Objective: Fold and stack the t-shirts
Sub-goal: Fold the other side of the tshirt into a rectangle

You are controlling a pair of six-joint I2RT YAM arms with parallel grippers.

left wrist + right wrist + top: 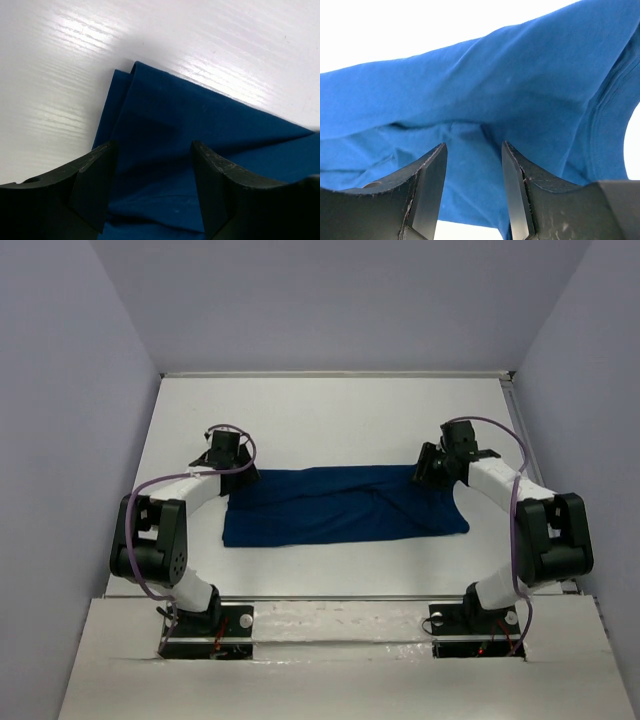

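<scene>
The navy t-shirt [340, 505] lies folded lengthwise on the white surface [330, 420]. The left tool [152, 167] and right tool [474, 167] gape open over its ends.

We can read no text, label, brand, number or sign in any view. The dark blue t-shirt [345, 505] shows only plain cloth, with no print facing us, and the white worktop [330, 420] bears no legible marking.

White table [330, 420], folded navy t-shirt [340, 505] flat across it
</scene>
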